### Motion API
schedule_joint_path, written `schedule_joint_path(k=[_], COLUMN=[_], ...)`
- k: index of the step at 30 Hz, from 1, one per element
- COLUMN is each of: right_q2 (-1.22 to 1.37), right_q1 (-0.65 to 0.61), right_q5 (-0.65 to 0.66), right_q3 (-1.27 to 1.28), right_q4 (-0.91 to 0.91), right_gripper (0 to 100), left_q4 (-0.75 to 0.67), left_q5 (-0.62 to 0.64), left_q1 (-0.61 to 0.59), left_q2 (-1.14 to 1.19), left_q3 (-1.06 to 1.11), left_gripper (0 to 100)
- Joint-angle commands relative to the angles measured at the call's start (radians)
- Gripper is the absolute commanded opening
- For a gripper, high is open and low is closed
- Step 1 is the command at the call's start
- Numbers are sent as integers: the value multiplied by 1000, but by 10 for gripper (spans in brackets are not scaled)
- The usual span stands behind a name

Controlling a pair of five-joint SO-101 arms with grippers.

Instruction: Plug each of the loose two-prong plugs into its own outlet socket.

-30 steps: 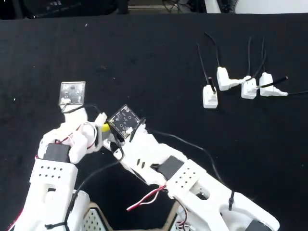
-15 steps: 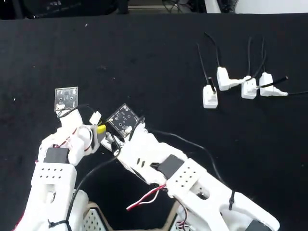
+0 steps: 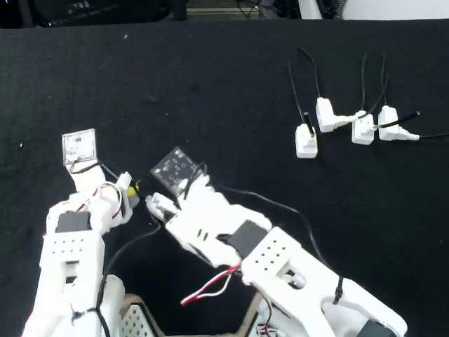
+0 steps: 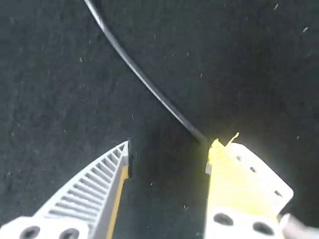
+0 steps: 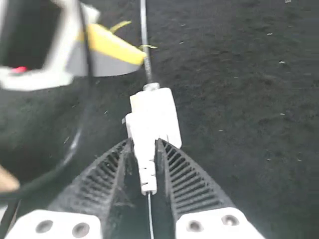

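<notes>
Grasp stage: right gripper [image 5: 144, 145] jaws clamped on small white two-prong plug [image 5: 152, 119], near-left of black table [image 3: 210, 70]; left gripper [image 4: 170, 148] jaws wide, empty. Next: carry left, toward the left gripper.

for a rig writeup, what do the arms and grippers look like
The left arm and right arm are white plastic with small holes, black motors and cables; the right trails a red-and-white wire. Right gripper: dark ribbed fingers. Left gripper: ribbed, yellow-taped.
</notes>
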Motion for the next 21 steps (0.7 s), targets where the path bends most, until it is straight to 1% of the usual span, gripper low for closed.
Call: schedule_joint_path(k=[1, 5, 10, 15, 17, 21], right_q2=[4, 5, 90, 185, 197, 205], right_q1=[-44, -44, -43, -40, -8, 106], right_q5=[26, 41, 40, 41, 46, 46], right_q3=[-59, -51, -27, -36, -38, -53], right_q4=[15, 38, -17, -54, -64, -66], right_gripper=[11, 11, 11, 11, 11, 11], left_q4=[-87, -114, -114, -94, -43, 61], left_q5=[11, 11, 11, 11, 8, 2], left_q1=[-2, -2, -4, -5, -5, -7], left_q2=[147, 328, 543, 669, 677, 677], left_q3=[-124, -219, -323, -374, -386, -392], left_gripper=[252, 252, 252, 252, 252, 252])
